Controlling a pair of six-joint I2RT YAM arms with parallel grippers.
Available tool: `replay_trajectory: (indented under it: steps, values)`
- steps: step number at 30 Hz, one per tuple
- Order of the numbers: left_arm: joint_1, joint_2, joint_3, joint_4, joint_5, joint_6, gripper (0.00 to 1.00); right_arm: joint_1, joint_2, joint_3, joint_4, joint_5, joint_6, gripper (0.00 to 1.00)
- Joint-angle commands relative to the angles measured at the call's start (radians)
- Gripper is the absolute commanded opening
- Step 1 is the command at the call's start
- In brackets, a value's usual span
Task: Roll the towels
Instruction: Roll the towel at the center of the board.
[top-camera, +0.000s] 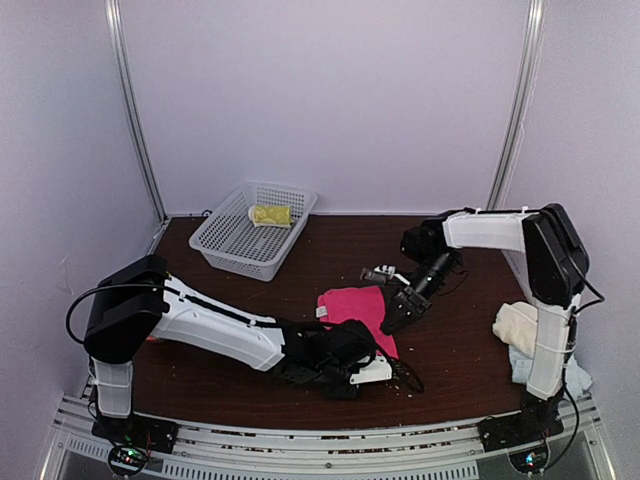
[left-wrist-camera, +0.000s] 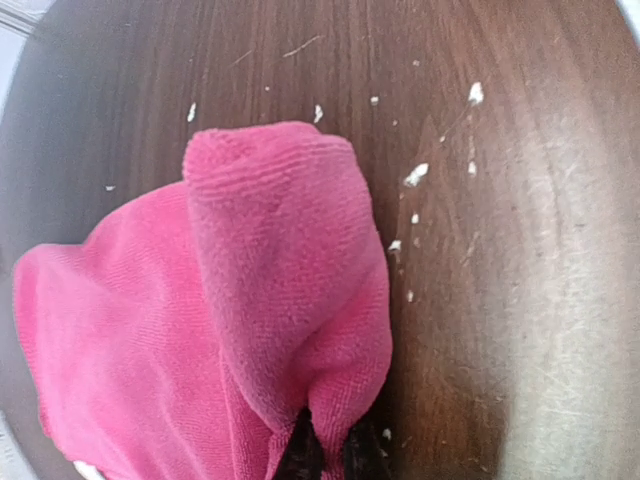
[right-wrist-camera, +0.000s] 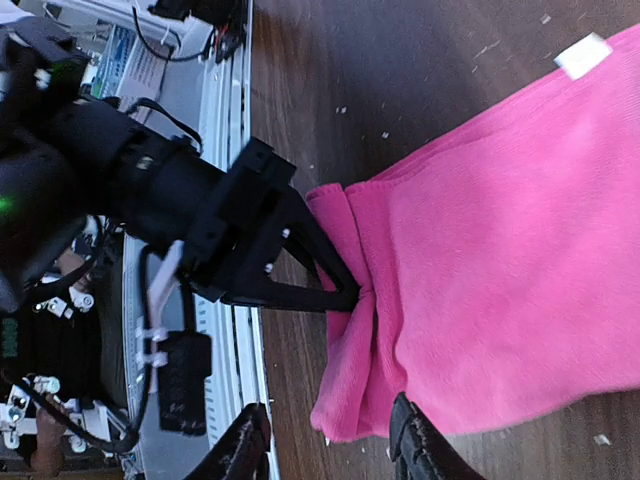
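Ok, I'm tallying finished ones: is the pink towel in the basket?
No, the pink towel lies on the table, outside the basket.

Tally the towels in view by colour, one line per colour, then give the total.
hot-pink towel: 1
lime-yellow towel: 1
cream towel: 1
pale-blue towel: 1
Total: 4

pink towel (top-camera: 352, 305): spread, corner bunched | yellow towel (top-camera: 270, 215): rolled | cream towel (top-camera: 516, 325): crumpled
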Motion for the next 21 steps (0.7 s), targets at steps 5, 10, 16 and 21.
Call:
replay_trajectory:
  steps: [5, 10, 16, 21]
  values:
    - [0.140, 0.074, 0.172, -0.242, 0.594, -0.150, 0.00, -0.175, -0.396, -0.054, 0.106, 0.050, 0.116, 0.34]
    - [0.248, 0.210, 0.317, -0.354, 0.951, -0.262, 0.00, -0.171, -0.789, -0.297, 0.518, 0.206, 0.281, 0.36]
    - [0.316, 0.279, 0.345, -0.296, 1.151, -0.399, 0.00, -0.070, -0.820, -0.302, 0.310, 0.153, 0.113, 0.33]
    - [0.357, 0.303, 0.289, -0.195, 1.198, -0.499, 0.00, 0.201, -0.862, -0.400, 0.359, 0.372, 0.141, 0.33]
